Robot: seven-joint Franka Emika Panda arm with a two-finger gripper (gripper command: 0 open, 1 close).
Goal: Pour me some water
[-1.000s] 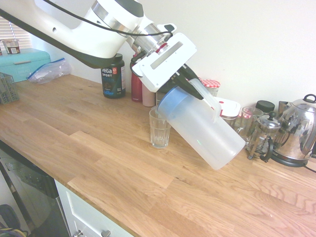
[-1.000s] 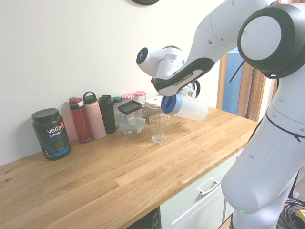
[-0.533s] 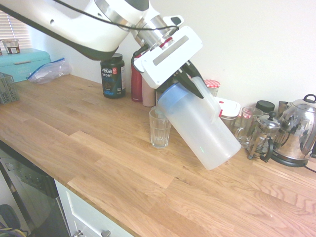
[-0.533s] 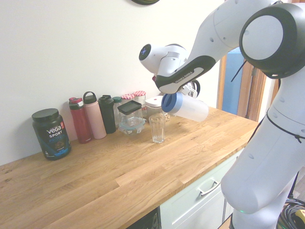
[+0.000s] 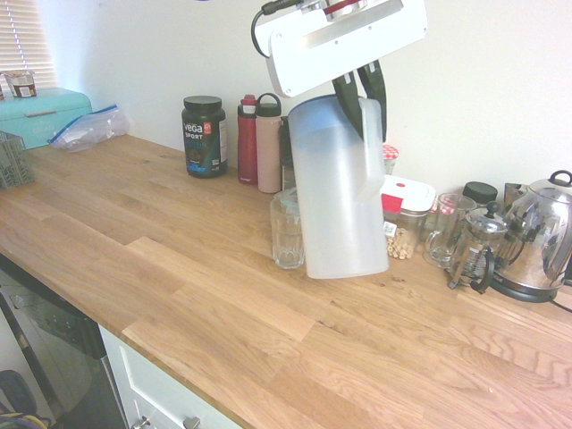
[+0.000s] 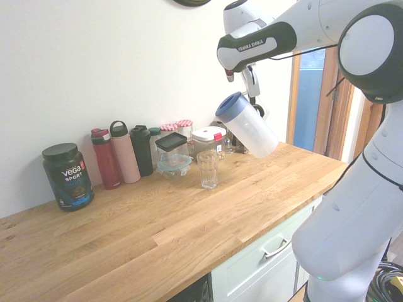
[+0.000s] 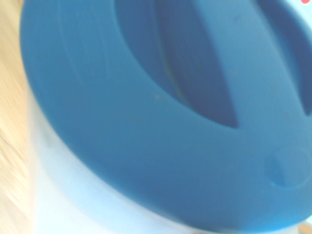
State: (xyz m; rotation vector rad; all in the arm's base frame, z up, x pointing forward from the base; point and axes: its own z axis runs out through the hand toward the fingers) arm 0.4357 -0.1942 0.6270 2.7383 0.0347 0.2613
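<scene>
The fingers [image 5: 360,91] are clamped on the handle of the tall frosted plastic jug [image 5: 335,192], blue-lidded, hanging clearly tilted above the wooden tabletop [image 5: 179,268], just beside a ribbed clear glass [image 5: 287,230].

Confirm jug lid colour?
Blue lid on the frosted-white jug; clearest in the wrist view.

tub [image 5: 204,136]: "vega SPORT", about 9 o'clock of the bottles | arm [image 6: 257,44]: "FRANKA EMIKA"
</scene>
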